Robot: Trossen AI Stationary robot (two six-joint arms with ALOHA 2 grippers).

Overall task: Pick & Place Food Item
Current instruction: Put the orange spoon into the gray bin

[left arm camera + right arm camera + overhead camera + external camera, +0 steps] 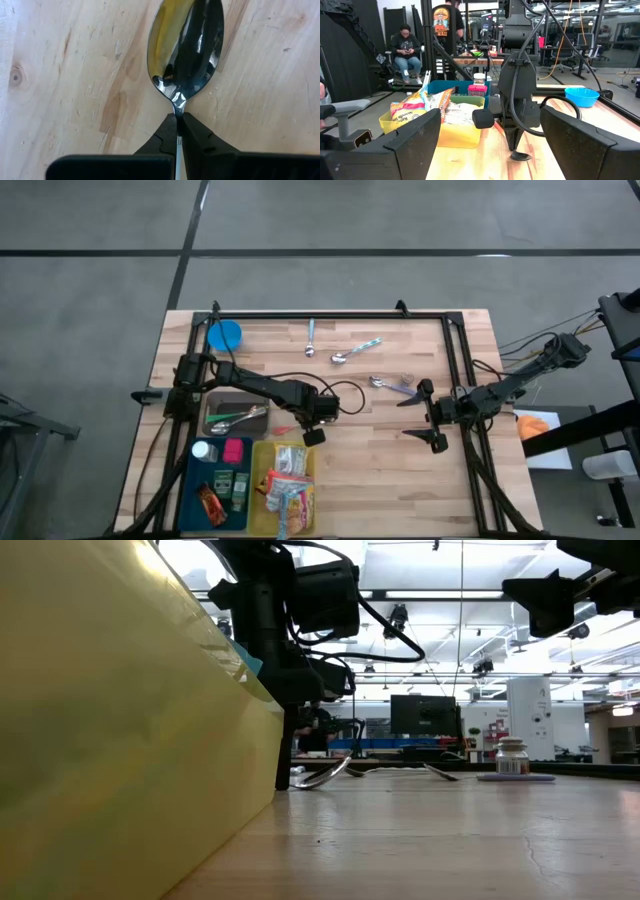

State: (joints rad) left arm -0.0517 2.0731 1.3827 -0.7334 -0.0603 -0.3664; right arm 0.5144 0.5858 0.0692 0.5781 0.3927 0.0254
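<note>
A metal spoon (185, 45) with a red handle (283, 429) lies on the wooden table just past the yellow bin (262, 480). My left gripper (178, 120) stands over it, pointing down, shut on it; it also shows in the high view (318, 420) and the right wrist view (516, 142). Food packets (290, 485) lie in the yellow bin, and smaller packs (222, 485) in the blue bin beside it. My right gripper (428, 417) waits open near the table's right side, holding nothing. My left gripper pinches the spoon's thin neck (178, 106), where the bowl meets the handle, between its two fingertips (167, 131). The fingers come from above, pointing down. The bowl (521, 156) lies on the table; the handle behind the fingers is mostly hidden by the gripper.
A grey tray (218, 402) with spoons sits under the left arm. A blue bowl (225, 335) stands at the far left. Three more spoons (311, 338) (355, 350) (395, 386) lie across the far half. A black frame (330, 315) runs along the table's edges.
</note>
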